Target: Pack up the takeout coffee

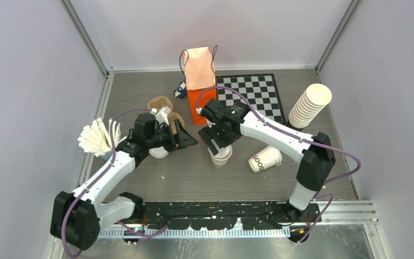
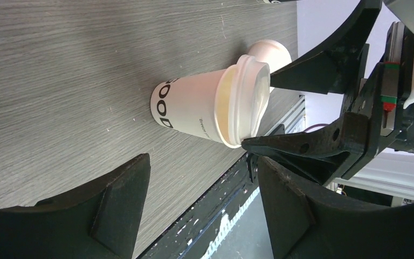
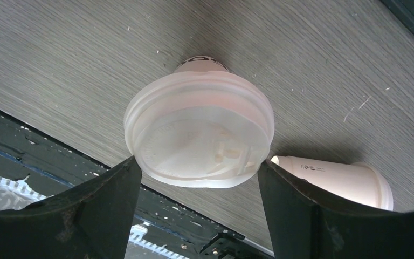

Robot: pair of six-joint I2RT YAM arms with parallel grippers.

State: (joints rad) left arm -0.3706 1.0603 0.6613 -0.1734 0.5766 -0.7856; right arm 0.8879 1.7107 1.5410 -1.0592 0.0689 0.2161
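The takeout coffee (image 1: 221, 157) stands upright on the counter (image 1: 194, 178), outside the orange paper bag (image 1: 199, 81) and well apart from it, on the side toward the arm bases. The right end effector (image 3: 197, 162) hangs over the cup. Its jaws are spread wide on either side of the sip lid (image 3: 199, 135), close against the rim, but I cannot tell if they press on it. The left end effector (image 2: 202, 167), down and left of the bag, gapes wide and holds nothing. A second white cup (image 1: 265, 159) lies on its side, down and right of the bag.
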